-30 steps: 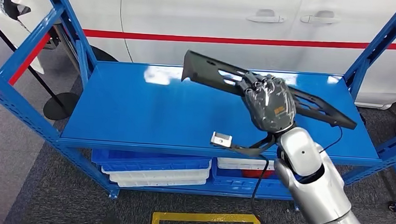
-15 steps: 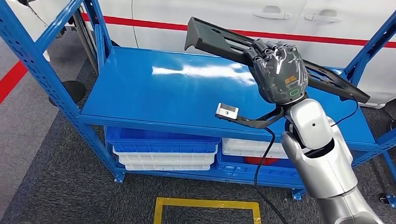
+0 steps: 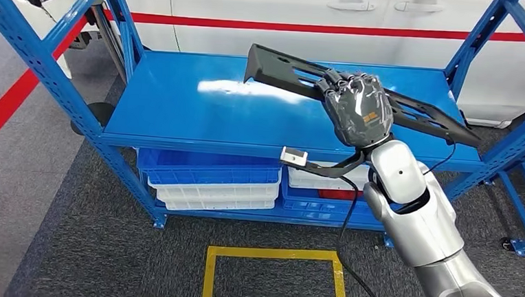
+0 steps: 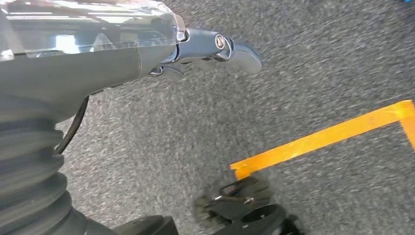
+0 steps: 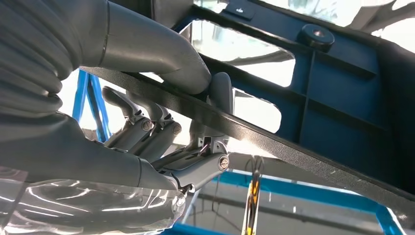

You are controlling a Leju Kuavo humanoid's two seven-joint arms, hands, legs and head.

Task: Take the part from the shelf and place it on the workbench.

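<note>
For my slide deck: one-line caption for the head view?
Right hand holds long black part above blue shelf.

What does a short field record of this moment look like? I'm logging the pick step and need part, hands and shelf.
part: long black slotted part, lifted clear above the shelf top
right hand: right hand grips the part near its middle, fingers wrapped around its edge
left hand: left hand hangs over the grey carpet, holding nothing
shelf: blue shelf, bare top under the part; blue and white trays below
floor: yellow tape outline in front of the shelf
</note>
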